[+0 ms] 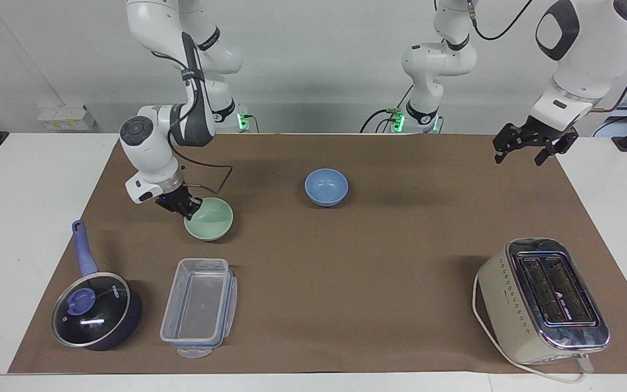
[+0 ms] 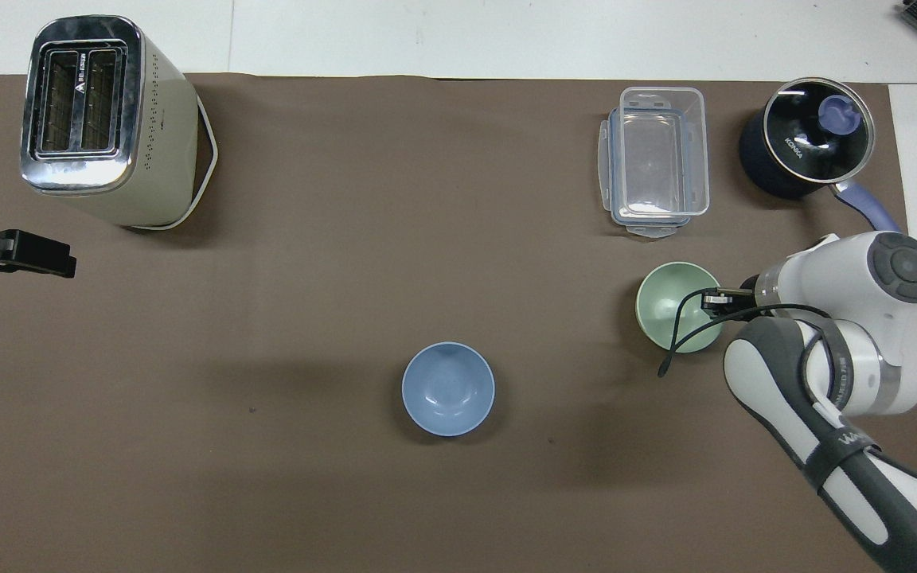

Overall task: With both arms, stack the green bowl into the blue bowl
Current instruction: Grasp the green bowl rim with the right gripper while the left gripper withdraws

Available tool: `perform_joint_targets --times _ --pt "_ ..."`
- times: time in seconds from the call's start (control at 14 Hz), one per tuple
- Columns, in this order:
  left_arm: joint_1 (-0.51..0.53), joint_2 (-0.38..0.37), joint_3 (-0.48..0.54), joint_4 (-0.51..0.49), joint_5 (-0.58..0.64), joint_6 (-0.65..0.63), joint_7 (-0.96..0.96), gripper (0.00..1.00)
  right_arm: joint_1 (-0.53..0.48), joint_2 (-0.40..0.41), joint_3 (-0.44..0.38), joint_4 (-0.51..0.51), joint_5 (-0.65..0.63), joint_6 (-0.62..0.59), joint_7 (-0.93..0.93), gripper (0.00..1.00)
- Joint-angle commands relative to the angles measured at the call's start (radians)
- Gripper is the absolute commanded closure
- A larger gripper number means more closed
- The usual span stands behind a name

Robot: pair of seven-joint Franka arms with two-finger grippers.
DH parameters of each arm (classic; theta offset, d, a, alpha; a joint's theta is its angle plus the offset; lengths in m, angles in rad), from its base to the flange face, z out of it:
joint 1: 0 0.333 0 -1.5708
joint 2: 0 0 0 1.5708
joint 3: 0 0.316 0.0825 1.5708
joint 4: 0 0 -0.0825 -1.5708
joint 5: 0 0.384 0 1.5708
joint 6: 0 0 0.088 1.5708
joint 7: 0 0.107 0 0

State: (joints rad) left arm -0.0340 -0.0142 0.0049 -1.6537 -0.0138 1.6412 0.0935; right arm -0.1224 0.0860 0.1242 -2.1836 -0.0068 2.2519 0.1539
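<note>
Two bowls sit on the brown mat (image 1: 346, 261) that covers the white bench (image 1: 14, 218). Nearest the robots is the blue bowl (image 1: 326, 187), upright and alone near the middle of the mat, well apart from either arm. A little farther out, toward the right arm's end, is the green bowl (image 1: 209, 218); it is tipped slightly, its rim raised on the side where the right gripper (image 1: 187, 207) has it. That gripper's fingers are clamped together on the bowl's rim, on the edge toward the right arm's end of the bench. In the overhead view the same gripper (image 2: 719, 300) reaches in over the rim of the green bowl (image 2: 669, 306), with a black cable looping across it.

The left gripper (image 1: 528, 146) hangs in the air over the mat's edge at the left arm's end, its fingers spread apart and holding nothing.

Farthest from the robots stand three other things: a clear plastic container (image 1: 198, 306) just out from the green bowl, a dark blue lidded saucepan (image 1: 96, 310) beside it, and a cream toaster (image 1: 542, 302) at the left arm's end.
</note>
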Motion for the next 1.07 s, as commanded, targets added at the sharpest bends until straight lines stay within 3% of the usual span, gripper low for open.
perform_joint_targets --times 0.0,0.43,1.0 --pt "0.005 -0.006 0.000 0.002 0.012 -0.011 0.003 0.00 0.048 -0.067 0.014 0.008 0.042 -0.080 -0.027 1.00" --pt "0.003 -0.006 0.000 0.000 0.012 -0.011 0.003 0.00 0.266 -0.109 0.015 0.011 0.154 -0.100 0.030 1.00" --pt "0.005 -0.006 0.000 0.000 0.012 -0.011 0.003 0.00 0.538 -0.063 0.017 0.027 0.172 -0.009 0.200 1.00"
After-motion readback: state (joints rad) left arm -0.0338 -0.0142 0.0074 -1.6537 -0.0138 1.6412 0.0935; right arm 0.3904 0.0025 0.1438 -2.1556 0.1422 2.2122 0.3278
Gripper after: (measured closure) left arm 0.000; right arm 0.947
